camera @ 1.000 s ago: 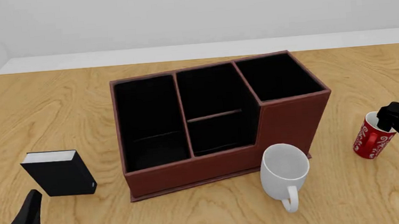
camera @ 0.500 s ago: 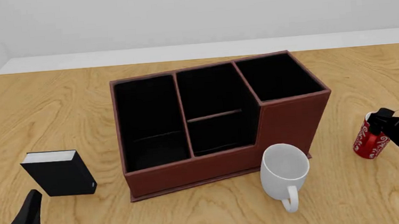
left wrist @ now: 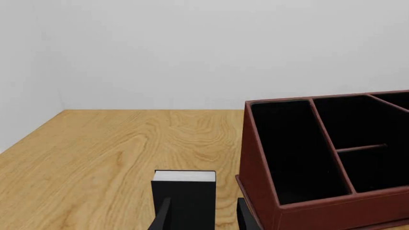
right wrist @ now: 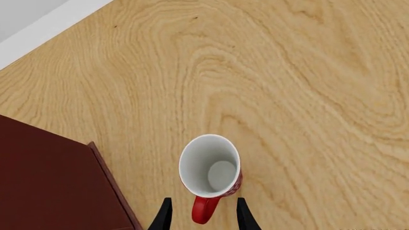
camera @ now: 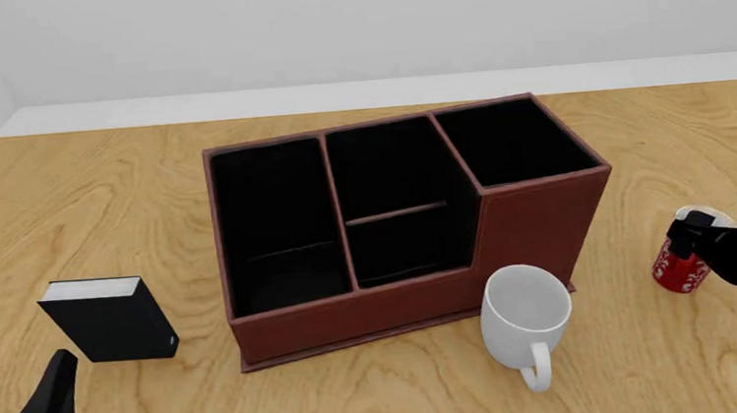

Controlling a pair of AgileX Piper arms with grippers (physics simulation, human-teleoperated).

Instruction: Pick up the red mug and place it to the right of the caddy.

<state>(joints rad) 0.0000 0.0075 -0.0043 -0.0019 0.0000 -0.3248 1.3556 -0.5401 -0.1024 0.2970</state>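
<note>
The red mug with its white swirls stands upright on the table to the right of the caddy, with a gap between them. In the right wrist view I look down into the red mug, whose white inside shows. Its red handle sits between the two fingers of my right gripper without touching either. The right gripper is open, just above and right of the mug. My left gripper rests open and empty at the near left edge.
A larger plain white mug stands in front of the caddy's right corner. A small black book-like box is left of the caddy, just ahead of the left gripper. The table's far edge runs behind the caddy.
The red mug went from tilted in the right gripper to upright on the table. The right gripper opened and drew back slightly to the left. The left arm stayed still.
</note>
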